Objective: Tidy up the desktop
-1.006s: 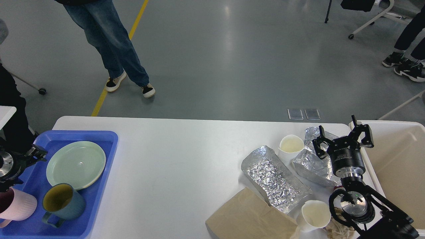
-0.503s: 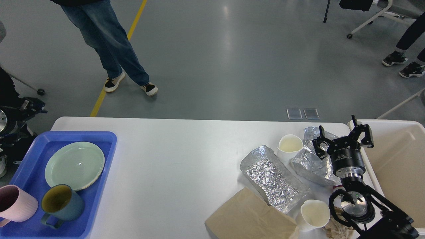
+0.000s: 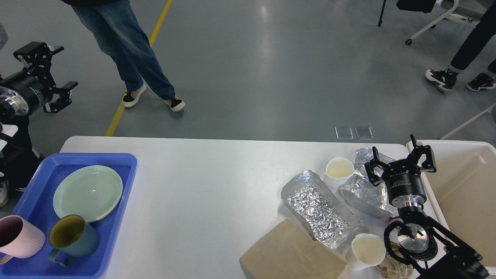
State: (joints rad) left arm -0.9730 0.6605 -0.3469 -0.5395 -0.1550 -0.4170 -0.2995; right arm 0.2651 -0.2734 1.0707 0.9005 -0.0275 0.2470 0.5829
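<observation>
Your dishes sit in the blue plastic tray (image 3: 23,201), but crumpled foil sheets (image 3: 319,207), paper cups (image 3: 339,170) and a brown bag (image 3: 290,254) litter the big white desktop (image 3: 201,193). Both grippers, left (image 3: 52,69) and right (image 3: 399,162), are spread open, holding nothing.

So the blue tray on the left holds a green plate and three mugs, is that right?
Not quite. The head view shows the blue tray on the left holding the green plate and two mugs, not three: a pink mug and a dark blue mug with a yellow inside.
</observation>
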